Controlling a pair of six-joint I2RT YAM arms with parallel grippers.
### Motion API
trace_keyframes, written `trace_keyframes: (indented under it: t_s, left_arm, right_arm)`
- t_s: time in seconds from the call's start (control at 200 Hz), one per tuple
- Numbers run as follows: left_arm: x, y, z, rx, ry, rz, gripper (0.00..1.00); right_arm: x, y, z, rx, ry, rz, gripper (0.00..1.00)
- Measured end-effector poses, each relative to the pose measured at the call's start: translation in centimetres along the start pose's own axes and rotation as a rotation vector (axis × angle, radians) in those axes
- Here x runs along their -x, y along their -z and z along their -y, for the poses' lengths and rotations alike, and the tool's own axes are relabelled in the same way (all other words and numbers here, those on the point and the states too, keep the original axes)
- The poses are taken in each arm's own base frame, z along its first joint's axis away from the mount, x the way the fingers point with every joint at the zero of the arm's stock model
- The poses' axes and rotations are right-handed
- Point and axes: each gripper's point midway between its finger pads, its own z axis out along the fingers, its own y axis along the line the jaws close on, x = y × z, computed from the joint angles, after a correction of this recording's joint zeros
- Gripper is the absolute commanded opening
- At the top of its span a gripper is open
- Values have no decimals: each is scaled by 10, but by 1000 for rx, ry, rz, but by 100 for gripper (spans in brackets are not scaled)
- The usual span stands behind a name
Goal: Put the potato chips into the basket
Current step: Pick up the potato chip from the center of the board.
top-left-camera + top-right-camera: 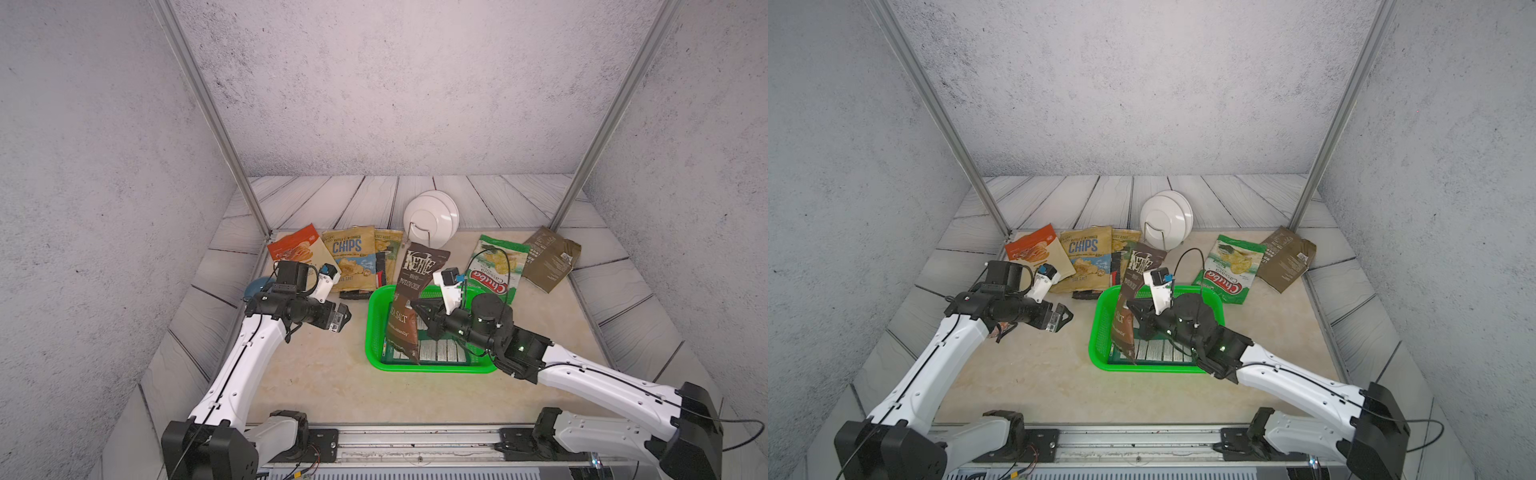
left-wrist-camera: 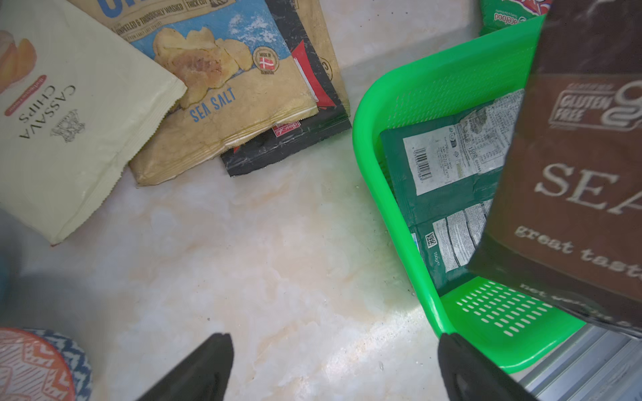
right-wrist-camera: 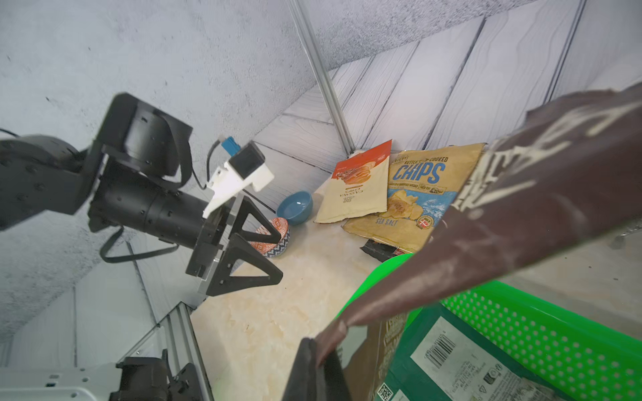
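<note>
Right gripper (image 1: 417, 311) clamps one Kettle bag (image 1: 415, 274) over the basket (image 1: 432, 367), which holds one dark-green bag (image 2: 448, 166). Six bags (image 1: 349, 257) lie outside it. The left gripper (image 1: 1065, 318) is spread and empty.

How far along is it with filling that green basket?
Done: one dark green bag lies flat in the basket. In hand: the right gripper is shut on the brown Kettle bag, held upright over it; the left gripper is open and empty. Left on the table: cassava chips bag, tan CHIPS bag, second tan bag, black bag, green Chuba bag, olive-brown bag.
</note>
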Motion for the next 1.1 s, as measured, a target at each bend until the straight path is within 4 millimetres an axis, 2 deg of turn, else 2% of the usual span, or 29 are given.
trace_keyframes:
  t_s: [0.16, 0.295, 0.54, 0.726, 1.101]
  left_arm:
    - [0, 0, -1, 7, 2, 0, 99]
    - [0, 0, -2, 11, 1, 2, 99]
    - [-1, 0, -2, 14, 2, 0, 99]
    - [-1, 0, -2, 14, 2, 0, 99]
    - [-1, 0, -2, 14, 2, 0, 99]
  right_arm:
    - [-13, -35, -8, -41, 95, -21, 0]
    - [-7, -52, -16, -66, 170, 6, 0]
    - [15, -65, -19, -118, 264, 73, 0]
    - [5, -78, -6, -179, 325, 62, 0]
    - [-6, -90, 13, -273, 389, 54, 0]
